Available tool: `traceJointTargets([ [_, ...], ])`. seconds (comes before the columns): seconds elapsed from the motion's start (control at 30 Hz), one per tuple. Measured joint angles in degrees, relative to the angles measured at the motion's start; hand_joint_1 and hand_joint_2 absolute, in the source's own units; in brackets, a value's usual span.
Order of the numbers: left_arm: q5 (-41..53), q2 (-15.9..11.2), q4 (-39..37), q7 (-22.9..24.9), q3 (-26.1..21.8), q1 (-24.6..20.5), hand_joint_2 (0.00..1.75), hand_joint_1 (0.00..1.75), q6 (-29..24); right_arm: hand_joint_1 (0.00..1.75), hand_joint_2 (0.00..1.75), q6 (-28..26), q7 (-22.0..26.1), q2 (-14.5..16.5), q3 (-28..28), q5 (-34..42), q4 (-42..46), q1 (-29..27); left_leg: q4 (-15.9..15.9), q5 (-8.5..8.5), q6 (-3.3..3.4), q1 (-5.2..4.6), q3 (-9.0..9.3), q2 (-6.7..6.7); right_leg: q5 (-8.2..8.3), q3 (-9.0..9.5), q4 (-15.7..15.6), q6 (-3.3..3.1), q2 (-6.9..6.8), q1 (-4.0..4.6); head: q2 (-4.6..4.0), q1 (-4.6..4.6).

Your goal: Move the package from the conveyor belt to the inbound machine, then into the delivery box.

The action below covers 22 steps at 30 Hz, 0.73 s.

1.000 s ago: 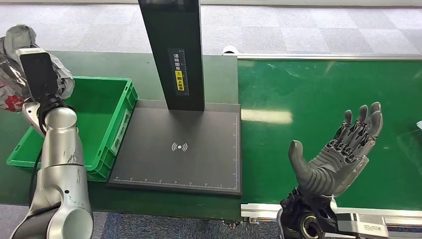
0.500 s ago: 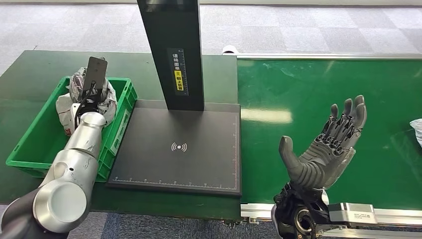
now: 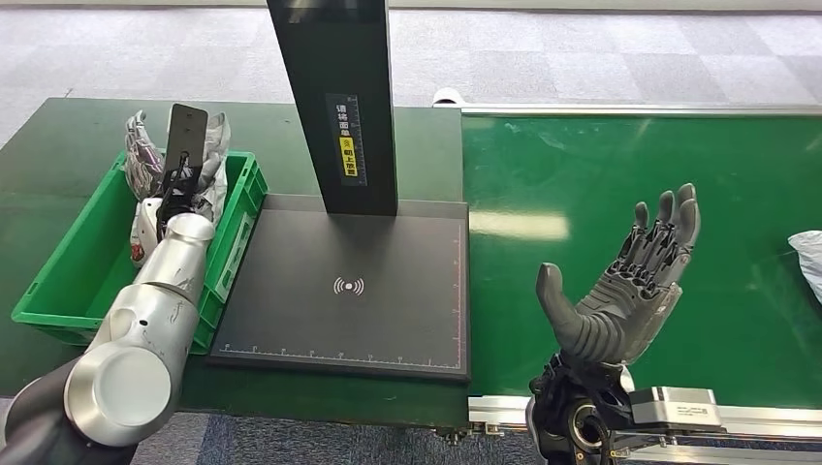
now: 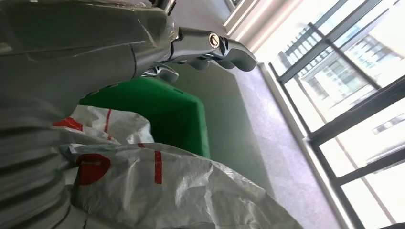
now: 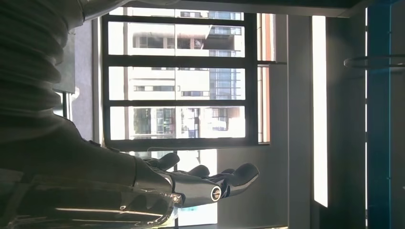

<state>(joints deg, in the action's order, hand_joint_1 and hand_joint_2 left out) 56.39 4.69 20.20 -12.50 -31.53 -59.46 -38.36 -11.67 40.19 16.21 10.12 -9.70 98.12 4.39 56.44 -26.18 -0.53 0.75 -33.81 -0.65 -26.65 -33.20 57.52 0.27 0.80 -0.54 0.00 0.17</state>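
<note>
**Soft parcel reaches the delivery box in the robot's left hand**

The robot's left hand releases a crinkled grey plastic package with red markings inside the far end of the green delivery box, beside the black inbound machine. The hand itself is mostly hidden behind its wrist camera; in the left wrist view the package bunches against the palm with the fingers stretched over it. The right hand waits palm-up above the conveyor belt, fingers apart and holding nothing, while another pale bag lies at the belt's edge of view. The package looks light, limp and slick, a poly mailer that folds rather than resists; it probably handles best gathered across its bulky middle, since a loose corner could slide free.
</note>
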Motion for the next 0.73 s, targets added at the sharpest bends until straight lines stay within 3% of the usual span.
traceJointTargets([
  [0.1, -9.15, 0.43, 0.87, -12.46, -2.86, -0.66, 0.00, 0.00, 1.42, 0.00, 1.75, -0.29, 0.00, 0.01, -0.09, -0.03, -0.59, 0.14, 0.00, 0.00, 0.00, 0.00, 0.00, 0.00, 0.00, 0.00, 0.00, 0.00, 0.00, 0.00, 0.00, 0.01],
  [0.2, -18.08, 1.16, 2.33, -22.60, -6.33, -1.51, 0.00, 0.00, 5.85, 0.00, 1.75, -0.18, 0.00, 0.01, -0.23, -0.19, -1.73, 0.54, 0.00, 0.00, 0.00, 0.00, 0.00, 0.00, 0.00, 0.01, 0.00, 0.00, 0.00, 0.00, 0.00, -0.01],
  [0.27, -21.55, 1.74, 3.71, -26.09, -8.08, -1.77, 0.00, 0.00, 8.14, 0.00, 1.75, 0.04, 0.00, 0.03, -0.38, -0.27, -2.54, 0.81, 0.00, 0.00, 0.00, 0.00, 0.01, 0.00, 0.00, 0.02, 0.00, 0.00, 0.00, 0.00, 0.00, 0.00],
  [0.37, -29.09, 3.42, 9.77, -27.46, -7.97, 0.44, 0.00, 0.00, 13.05, 0.00, 1.75, 0.83, 0.00, 0.19, -0.75, -0.80, -4.07, 1.18, 0.00, -0.01, 0.00, -0.01, 0.04, 0.05, 0.00, 0.04, 0.00, 0.00, 0.05, 0.00, 0.00, 0.00],
  [0.47, -39.88, 5.76, 20.28, -27.65, -3.74, 5.93, 0.00, 0.00, 18.93, 0.00, 1.75, 1.75, 0.00, 0.29, -1.34, -1.38, -6.16, 1.31, 0.00, -0.02, -0.01, 0.00, 0.01, 0.00, -0.02, 0.03, 0.00, 0.02, 0.02, 0.00, 0.00, 0.01],
  [0.57, -46.25, 7.59, 30.71, -27.69, 1.74, 12.72, 0.00, 0.00, 21.53, 0.00, 1.75, 2.31, 0.00, 0.38, -1.91, -2.11, -8.54, 1.31, 0.00, -0.11, -0.03, -0.01, 0.00, -0.02, -0.06, 0.05, 0.00, 0.04, 0.00, -0.01, 0.00, -0.01],
  [0.7, -53.43, 10.06, 47.95, -27.77, 14.49, 28.54, 1.75, 0.00, 25.86, 0.00, 1.75, 5.36, -0.02, 0.48, -4.13, -2.32, -14.01, 0.34, 0.00, -0.31, 0.05, -0.08, 0.09, 0.00, -0.26, 0.10, -0.03, 0.16, 0.05, -0.10, 0.00, 0.00],
  [0.73, -53.91, 10.37, 49.99, -27.77, 16.47, 30.83, 1.75, 0.00, 26.61, 0.00, 1.75, 6.00, -0.02, 0.48, -4.50, -2.11, -14.79, 0.14, 0.00, -0.34, 0.06, -0.09, 0.09, -0.02, -0.31, 0.12, -0.04, 0.19, 0.03, -0.12, 0.00, 0.01],
])
